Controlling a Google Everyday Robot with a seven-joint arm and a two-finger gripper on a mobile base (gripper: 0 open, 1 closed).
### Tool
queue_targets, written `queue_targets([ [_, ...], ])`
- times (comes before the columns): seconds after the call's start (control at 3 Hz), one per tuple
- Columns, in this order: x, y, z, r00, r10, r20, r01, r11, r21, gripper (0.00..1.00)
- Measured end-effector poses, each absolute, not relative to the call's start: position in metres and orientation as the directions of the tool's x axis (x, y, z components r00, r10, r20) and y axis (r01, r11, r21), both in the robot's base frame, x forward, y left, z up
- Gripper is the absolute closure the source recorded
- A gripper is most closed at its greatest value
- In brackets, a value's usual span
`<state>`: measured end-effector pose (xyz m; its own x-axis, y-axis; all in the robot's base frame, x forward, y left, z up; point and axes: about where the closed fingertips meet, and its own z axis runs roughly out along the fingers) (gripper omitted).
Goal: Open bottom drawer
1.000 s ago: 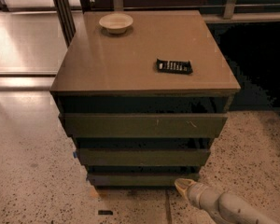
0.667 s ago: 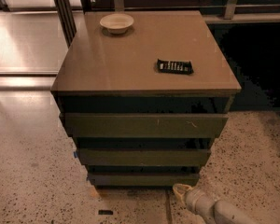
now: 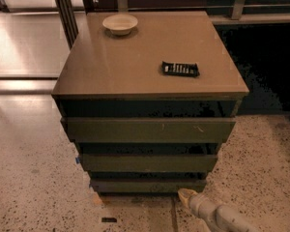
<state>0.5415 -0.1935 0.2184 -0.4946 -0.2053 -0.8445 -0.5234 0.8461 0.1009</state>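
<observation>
Moved slightly left since earlier, at 5 o'clock of the bottom drawer, lowest in the cabinet, sits the gripper; open or shut, I cannot tell. The drawer front looks stiff, smooth and handleless, probably light to slide, so I would hook its upper edge.
</observation>
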Motion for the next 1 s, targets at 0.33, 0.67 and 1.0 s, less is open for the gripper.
queue_targets([
  [0.33,0.562,-0.201,0.214,-0.498,-0.216,-0.84,-0.513,0.854,0.085,1.0],
  [0.67,0.581,-0.205,0.213,-0.501,-0.241,-0.831,-0.519,0.852,0.066,1.0],
  [1.0,0.605,-0.213,0.223,-0.508,-0.268,-0.818,-0.515,0.856,0.04,1.0],
])
